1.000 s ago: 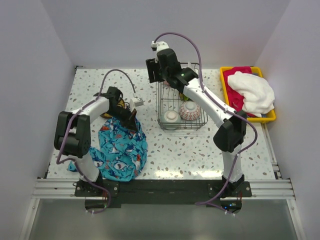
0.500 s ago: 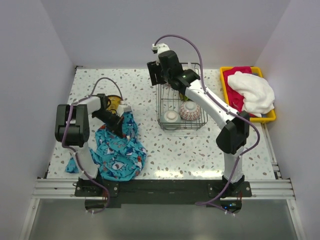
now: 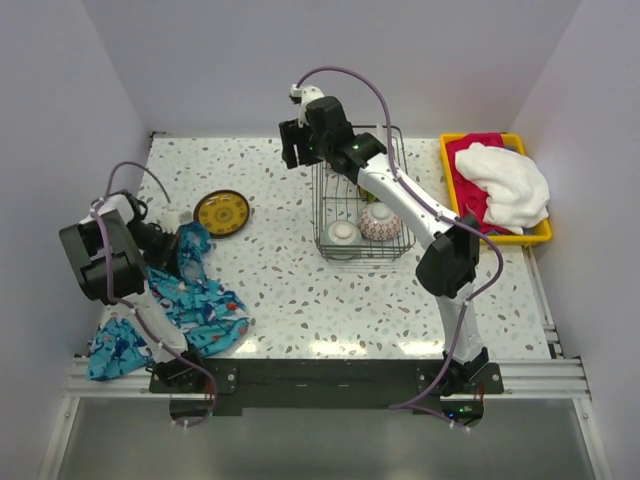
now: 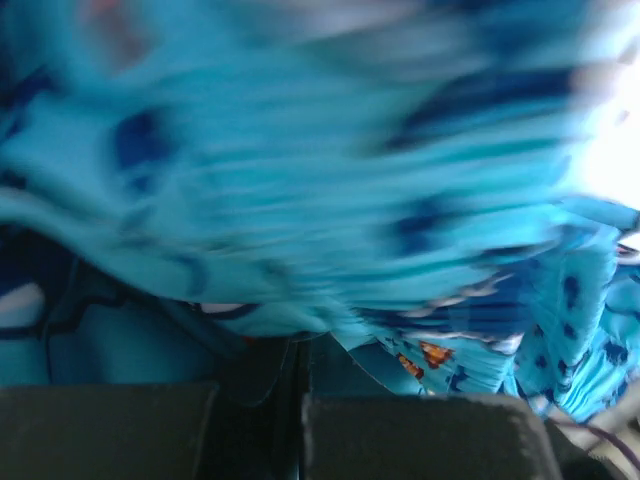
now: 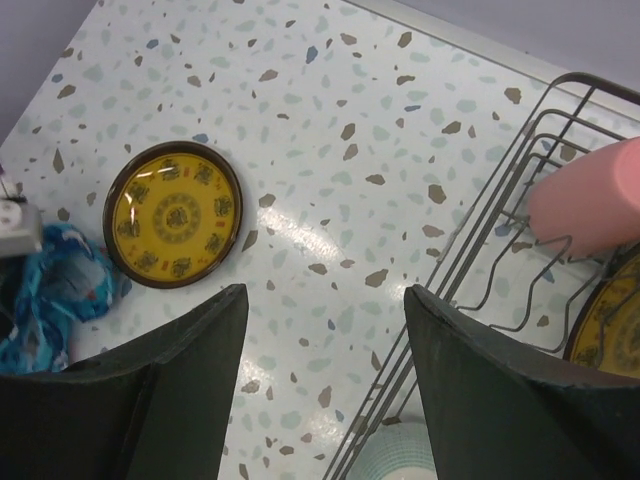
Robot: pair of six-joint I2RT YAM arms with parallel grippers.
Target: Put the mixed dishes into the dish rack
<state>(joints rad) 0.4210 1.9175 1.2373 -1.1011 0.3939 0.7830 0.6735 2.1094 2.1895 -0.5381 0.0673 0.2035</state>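
Pinching blue cloth [image 3: 195, 300], left gripper [image 4: 298, 392] is clamped tight; right gripper [image 5: 325, 310] hangs empty, jaws apart. Risk: loose cloth snags yellow plate [image 5: 173, 214], shoving it across table.

Left arm [image 3: 100, 262]: folded back at far left, left claw [image 4: 262, 400] with fingers nearly together. Right arm [image 3: 405, 200]: stretched far forward, right claw [image 5: 325, 295] tilted well to the left, fingers wide apart.

Overhead, right wrist: shared yellow plate [image 3: 222, 212]
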